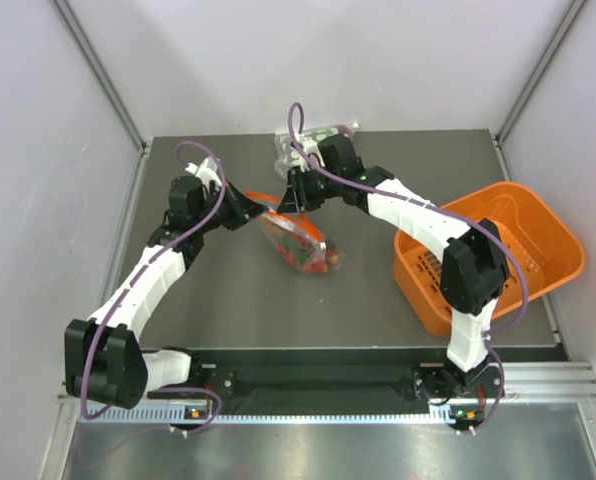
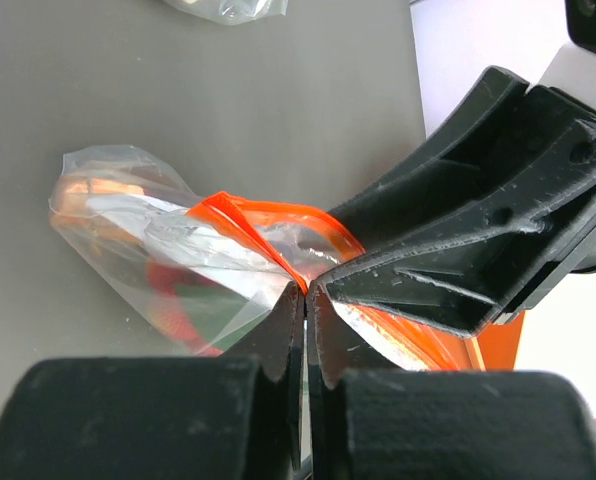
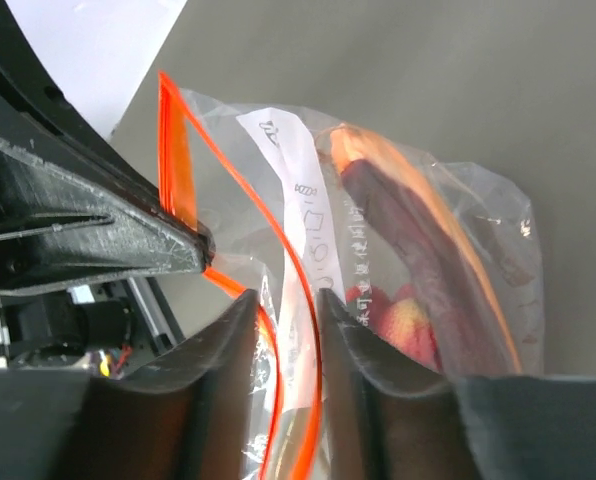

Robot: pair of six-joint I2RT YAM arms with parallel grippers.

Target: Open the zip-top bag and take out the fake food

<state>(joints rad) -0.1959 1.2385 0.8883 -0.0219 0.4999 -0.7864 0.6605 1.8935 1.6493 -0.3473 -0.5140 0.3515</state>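
The clear zip-top bag (image 1: 300,243) lies mid-table with its red-orange zip strip (image 2: 268,215) lifted toward the two grippers. My left gripper (image 2: 306,290) is shut on one lip of the strip. My right gripper (image 3: 283,300) straddles the other lip with a visible gap between its fingers, and the white label (image 3: 298,200) runs down between them. Inside the bag is the fake food: a dark reddish-brown elongated piece (image 3: 428,240) and red berry-like pieces (image 3: 403,320), which show in the top view as a red cluster (image 1: 316,260).
A second clear bag with green-and-white contents (image 1: 313,140) lies at the back of the table behind the right arm. An orange basket (image 1: 538,235) stands at the right edge. White walls enclose the table on three sides.
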